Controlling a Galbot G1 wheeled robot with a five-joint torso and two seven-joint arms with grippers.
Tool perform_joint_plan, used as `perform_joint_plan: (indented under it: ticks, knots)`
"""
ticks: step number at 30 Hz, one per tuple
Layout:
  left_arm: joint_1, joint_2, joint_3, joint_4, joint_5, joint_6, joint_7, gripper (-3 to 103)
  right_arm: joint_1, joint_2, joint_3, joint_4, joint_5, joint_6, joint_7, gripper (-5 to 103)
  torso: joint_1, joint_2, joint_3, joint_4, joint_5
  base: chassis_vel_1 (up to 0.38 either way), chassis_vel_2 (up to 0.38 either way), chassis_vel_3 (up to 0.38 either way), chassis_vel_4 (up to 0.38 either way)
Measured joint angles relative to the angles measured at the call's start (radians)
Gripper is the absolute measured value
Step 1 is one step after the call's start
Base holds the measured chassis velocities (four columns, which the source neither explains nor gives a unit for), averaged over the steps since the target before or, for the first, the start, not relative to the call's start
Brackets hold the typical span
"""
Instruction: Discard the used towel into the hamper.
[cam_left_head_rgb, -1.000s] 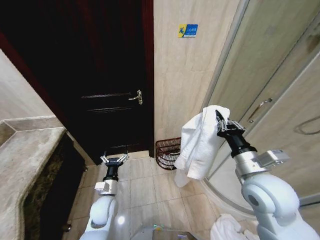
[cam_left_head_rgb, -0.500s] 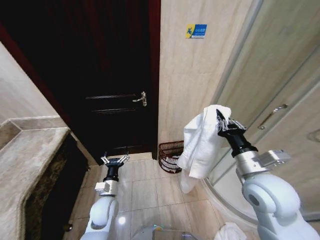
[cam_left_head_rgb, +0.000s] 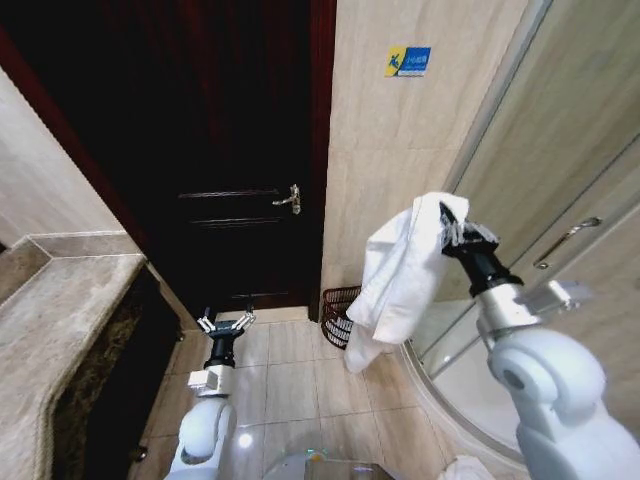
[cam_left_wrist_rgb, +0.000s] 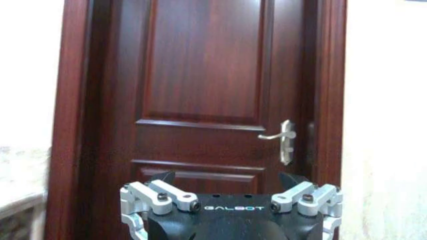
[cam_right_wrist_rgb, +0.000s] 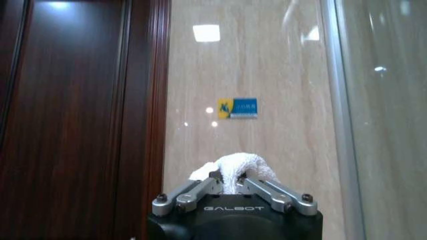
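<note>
A white towel (cam_left_head_rgb: 402, 270) hangs in folds from my right gripper (cam_left_head_rgb: 452, 226), which is shut on its top corner at about chest height, right of the door. In the right wrist view the fingers pinch a white wad of towel (cam_right_wrist_rgb: 235, 169). The hamper (cam_left_head_rgb: 338, 313), a small dark reddish-brown wire basket, stands on the floor tiles by the wall, below and left of the towel, partly hidden behind it. My left gripper (cam_left_head_rgb: 225, 322) is held low in front of the door, open and empty; its spread fingers (cam_left_wrist_rgb: 155, 194) frame the door panel.
A dark wooden door (cam_left_head_rgb: 230, 150) with a metal handle (cam_left_head_rgb: 291, 198) fills the left centre. A stone counter (cam_left_head_rgb: 50, 330) runs along the left. A curved glass shower enclosure (cam_left_head_rgb: 560, 230) stands at the right. A blue sign (cam_left_head_rgb: 408, 61) is on the beige wall.
The whole head view has shifted, so the camera moved: door, sign and hamper slid rightward. The towel stays gripped in the right gripper, now a little higher. The left arm looks unmoved.
</note>
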Motion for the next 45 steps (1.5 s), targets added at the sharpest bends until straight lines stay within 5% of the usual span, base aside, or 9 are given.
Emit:
perform_joint_plan:
  ticks: [5, 17, 33, 45]
  knots:
    - [0.066, -0.011, -0.013, -0.034, -0.001, -0.002, -0.027, 100, 0.22, -0.079, -0.029, -0.101, 0.133, -0.03, 0.018, 5, 0.0, 0.0, 0.0, 0.0003, -0.0004, 0.0, 0.0, 0.0, 0.0]
    - [0.149, 0.019, -0.011, -0.055, -0.057, -0.045, -0.097, 100, 0.521, -0.213, -0.076, -0.375, 0.258, -0.016, -0.072, 5, 0.0, 0.0, 0.0, -0.0002, 0.0003, 0.0, 0.0, 0.0, 0.0]
    - [0.14, -0.023, -0.02, -0.028, -0.027, -0.125, -0.08, 100, 0.928, -0.151, -0.316, -0.59, 0.262, -0.032, -0.073, 5, 0.0, 0.0, 0.0, 0.0, 0.0004, 0.0, 0.0, 0.0, 0.0]
    - [0.131, -0.024, -0.013, -0.033, 0.0, -0.151, -0.072, 100, 1.085, -0.092, -0.442, -0.867, 0.129, 0.033, -0.147, 5, 0.0, 0.0, 0.0, 0.0001, 0.0, 0.0, 0.0, 0.0, 0.0]
